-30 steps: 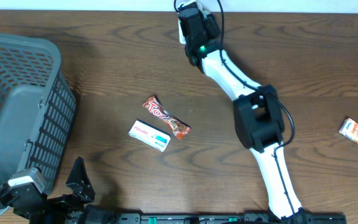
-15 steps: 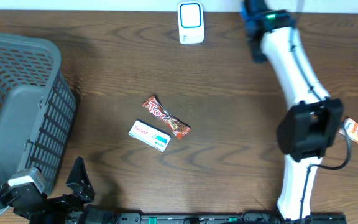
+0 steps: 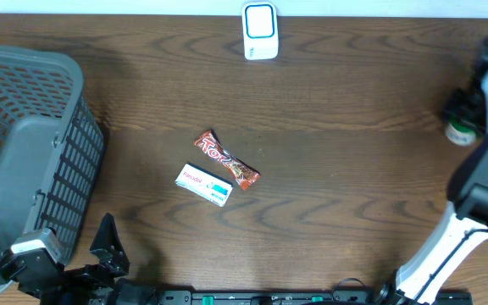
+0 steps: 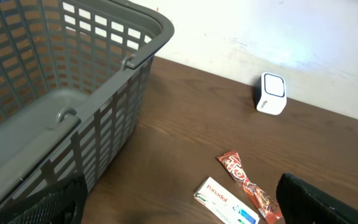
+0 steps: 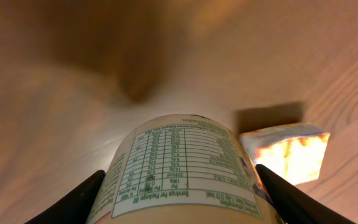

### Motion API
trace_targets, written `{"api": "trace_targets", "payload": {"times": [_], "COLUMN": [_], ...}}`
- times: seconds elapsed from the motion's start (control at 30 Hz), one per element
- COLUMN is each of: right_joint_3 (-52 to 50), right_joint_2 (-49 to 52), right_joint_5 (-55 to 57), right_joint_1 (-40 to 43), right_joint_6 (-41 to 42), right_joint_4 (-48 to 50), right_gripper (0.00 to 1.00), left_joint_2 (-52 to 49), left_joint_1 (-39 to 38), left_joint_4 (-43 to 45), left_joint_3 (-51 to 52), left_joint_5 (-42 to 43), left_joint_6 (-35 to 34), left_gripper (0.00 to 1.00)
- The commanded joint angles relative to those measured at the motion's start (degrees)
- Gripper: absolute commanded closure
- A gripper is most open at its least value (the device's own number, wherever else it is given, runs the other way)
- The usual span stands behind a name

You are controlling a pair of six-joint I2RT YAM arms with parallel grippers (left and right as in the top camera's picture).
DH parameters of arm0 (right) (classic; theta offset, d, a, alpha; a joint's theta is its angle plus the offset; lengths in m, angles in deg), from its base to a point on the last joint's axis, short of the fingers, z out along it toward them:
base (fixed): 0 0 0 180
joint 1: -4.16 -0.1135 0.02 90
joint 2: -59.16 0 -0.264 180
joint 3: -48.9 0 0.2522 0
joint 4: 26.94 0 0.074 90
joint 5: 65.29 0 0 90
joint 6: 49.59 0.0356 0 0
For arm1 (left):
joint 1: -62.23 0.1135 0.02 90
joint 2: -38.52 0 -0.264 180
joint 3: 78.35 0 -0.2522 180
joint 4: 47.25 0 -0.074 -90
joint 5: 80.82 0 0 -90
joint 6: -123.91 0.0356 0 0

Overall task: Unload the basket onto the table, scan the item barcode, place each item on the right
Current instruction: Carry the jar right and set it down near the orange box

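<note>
The brown wooden surface [image 3: 329, 93] carries a grey slatted basket [image 3: 83, 161] at the left of the overhead frame. The right arm [image 3: 473, 195] runs up the right edge.

The left pincer [image 4: 178, 186] sits at the lower left, its dark fingers spread wide with nothing between them.

The right pincer [image 5: 179, 173] is closed on a white, green-printed tub [image 3: 459, 132], one finger against each side. This is the item, held at the right edge of the overhead frame, well apart from the white scanner [image 3: 260, 31] at top centre.

Judging from that, the pick-up is done. The tub has already been at the scanner and setting it down at the right edge looks to be left, though the pictures cannot settle whether a read has happened.

In the wrist view the tub's long axis runs up the frame, out along the fingers, with its far end towards the surface. The nutrition panel faces the camera and no barcode shows.

A red candy bar [image 3: 227, 159] and a white medicine box [image 3: 203, 185] lie touching near the centre. A small orange packet [image 5: 288, 152] lies just beside the tub.
</note>
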Motion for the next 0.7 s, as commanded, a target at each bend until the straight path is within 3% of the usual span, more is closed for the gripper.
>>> {"api": "trace_targets", "payload": {"times": [0.0,0.27,0.5,0.67], "right_joint_3": [-3.30,-7.04,-5.16,-0.57], "right_joint_2": [0.07,0.07,-0.09,-0.09], "right_joint_5": [-4.35,-12.92,-17.73,-17.73], "right_joint_1": [5.35,13.51,14.51,14.14], "right_joint_6": [1.07,0.85,-0.22,-0.24], "right_joint_4": [2.01,6.73,8.46,8.41], "right_gripper": [0.34,0.27,0.16,0.17], "left_joint_2": [-0.02,-0.02,-0.02,-0.02], "left_joint_1": [-0.02,-0.02,-0.02,-0.02], "left_joint_4": [0.22,0.22,0.22,0.22], "left_joint_3": [0.04,0.04,0.04,0.04], "left_joint_5": [0.31,0.31,0.31,0.31], "left_joint_6": [-0.07,-0.07,-0.07,-0.07], "left_gripper": [0.03,0.03,0.03,0.03]}}
